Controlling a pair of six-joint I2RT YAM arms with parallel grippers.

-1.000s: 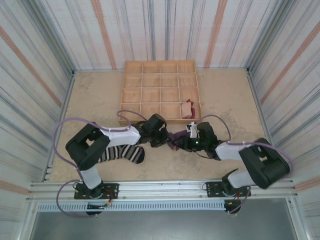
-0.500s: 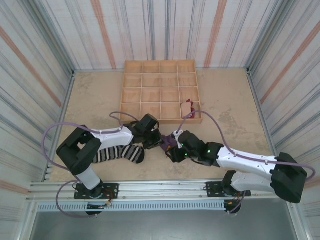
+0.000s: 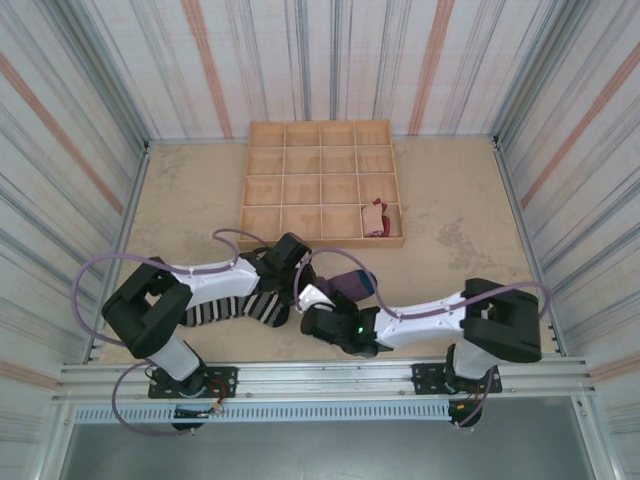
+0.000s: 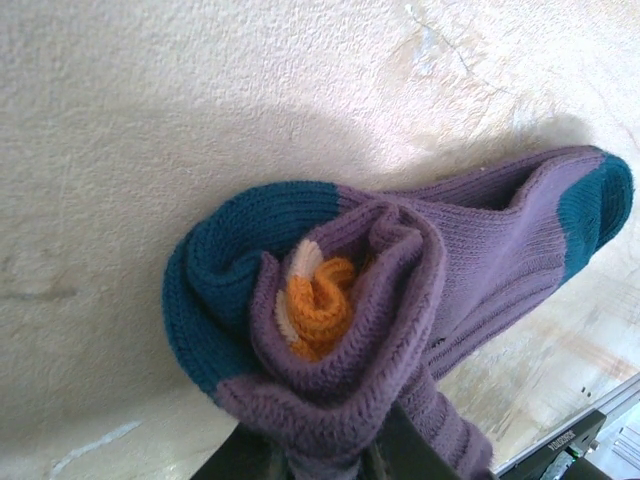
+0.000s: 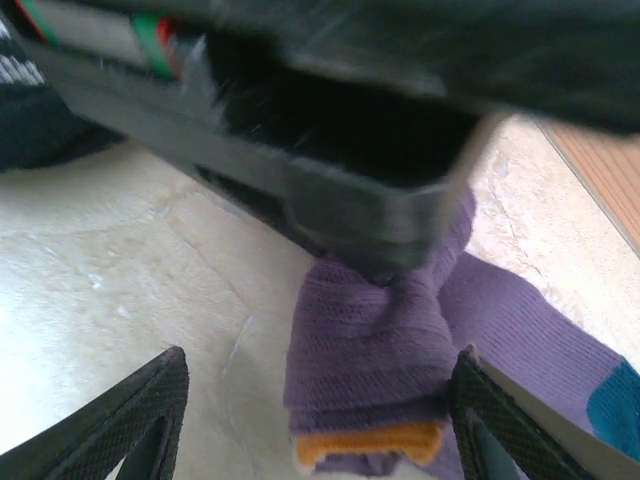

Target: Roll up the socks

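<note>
The purple sock (image 4: 400, 290) is wound into a loose roll, with its teal end wrapped outside and its orange end in the core. My left gripper (image 4: 325, 462) is shut on the roll's lower edge. In the top view the left gripper (image 3: 296, 272) holds the purple sock (image 3: 348, 282) near the table's middle. My right gripper (image 5: 320, 430) stands open, its fingers on either side of the purple sock (image 5: 370, 350) without touching it. From above, the right gripper (image 3: 312, 300) sits just in front of the roll. The black-and-white striped sock (image 3: 225, 308) lies flat under the left forearm. The tan sock (image 3: 376, 218) rests in a tray cell.
The wooden compartment tray (image 3: 320, 241) stands at the back centre. Striped walls close in the table on three sides. The right forearm (image 3: 420, 318) lies low across the front of the table, and the left arm's purple cable (image 3: 110, 265) loops at the left.
The right arm has swung leftwards and towards the front edge. Its gripper went from the sock's right side to its near side and opened wider. The left gripper shifted slightly left, still gripping.
</note>
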